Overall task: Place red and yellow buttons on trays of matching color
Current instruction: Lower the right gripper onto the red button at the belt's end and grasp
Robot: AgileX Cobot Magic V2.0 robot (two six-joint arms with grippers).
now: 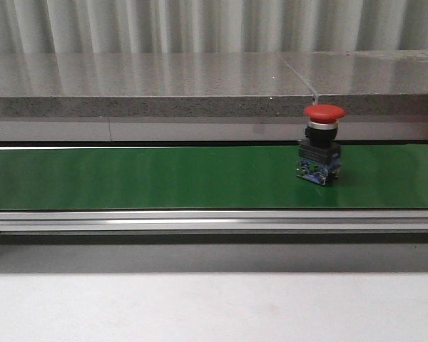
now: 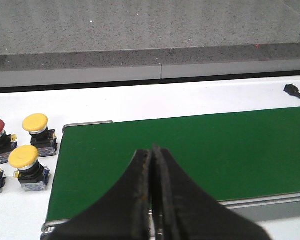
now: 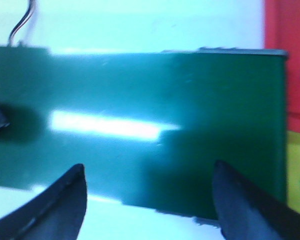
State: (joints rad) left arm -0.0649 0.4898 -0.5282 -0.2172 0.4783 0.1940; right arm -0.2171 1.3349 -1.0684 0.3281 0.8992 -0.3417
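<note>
A red button is standing upright on the green belt. The left end effector is sitting closed and empty; the right end effector is gaping wide.

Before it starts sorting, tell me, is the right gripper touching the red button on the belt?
Apart. The right wrist view shows the right gripper open over bare green belt, nothing between its fingers.

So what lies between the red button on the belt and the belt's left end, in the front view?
Nothing: left of the red button, the front view shows only bare green belt.
</note>
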